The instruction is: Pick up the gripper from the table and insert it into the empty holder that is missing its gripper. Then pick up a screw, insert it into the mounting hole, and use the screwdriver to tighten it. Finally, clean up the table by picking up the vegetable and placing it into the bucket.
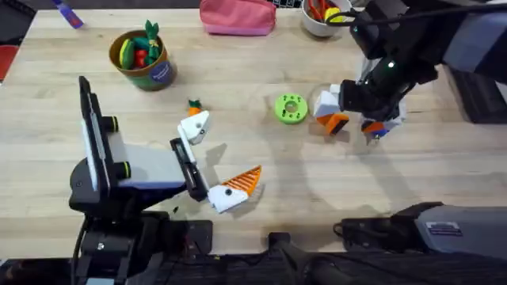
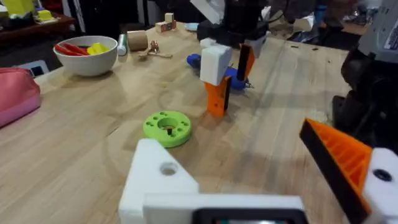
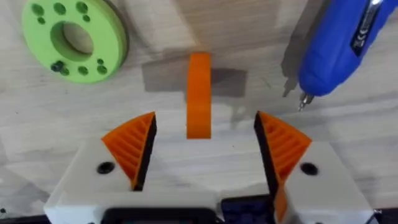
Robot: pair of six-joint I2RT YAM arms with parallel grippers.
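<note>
While overhead hides it, right tool spread wide astride gripper, screwdriver beside, left tool open, empty.

One loose orange ribbed plastic fingertip, one green perforated plastic disc, one blue pen-shaped electric screwdriver, all just ahead of the right claw.

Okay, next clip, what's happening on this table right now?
The right end effector is lowered over the loose orange gripper lying on the wood, fingers open on either side of it, not yet closed. The blue screwdriver and a green disc lie close by. The left end effector waits with one orange pad fitted and its other mount, the empty holder, bare. The toy carrot is on the table, not yet in the bucket.
</note>
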